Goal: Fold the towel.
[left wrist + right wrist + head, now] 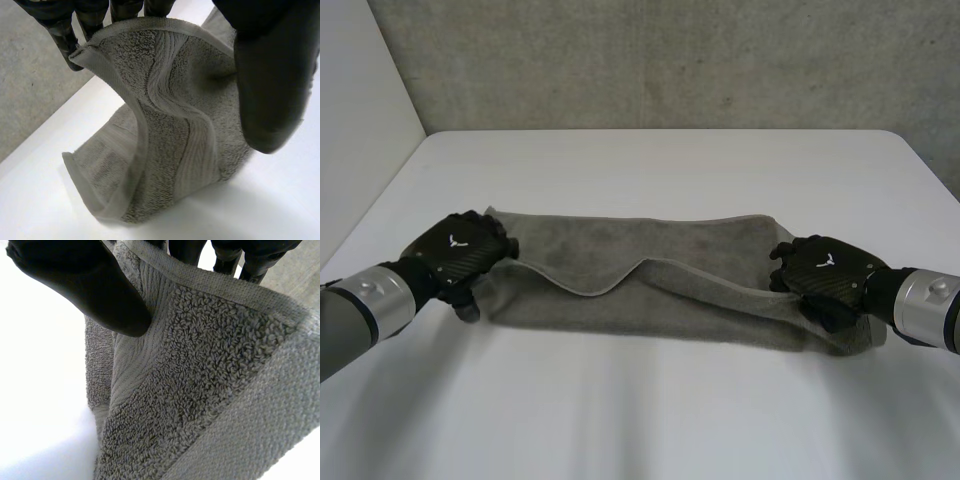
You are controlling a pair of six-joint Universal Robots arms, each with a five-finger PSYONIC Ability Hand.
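While you look down from the head view, the grey towel [650, 285] lies across the middle of the white table [650, 410] as a long band, running from 9 o'clock to 3 o'clock. It is doubled lengthwise. The upper layer's loose edge faces 6 o'clock and runs unevenly, dipping on the 9 o'clock side and rising to a small peak near the middle.

Your left hand [460, 255] sits at the 9 o'clock end of the band. In its wrist view the thumb [272, 85] presses the cloth against the fingers [62, 35] behind it, so the hand is closed in a pinch on that end's short edge, which is lifted and hangs in a curl above the table.

Your right hand [825, 272] sits at the 3 o'clock end. Its wrist view shows the thumb [85, 285] on one face of the cloth and the fingers [185, 250] curled behind the hem, likewise pinching the towel.

A concrete wall [670, 60] stands beyond the table at 12 o'clock.
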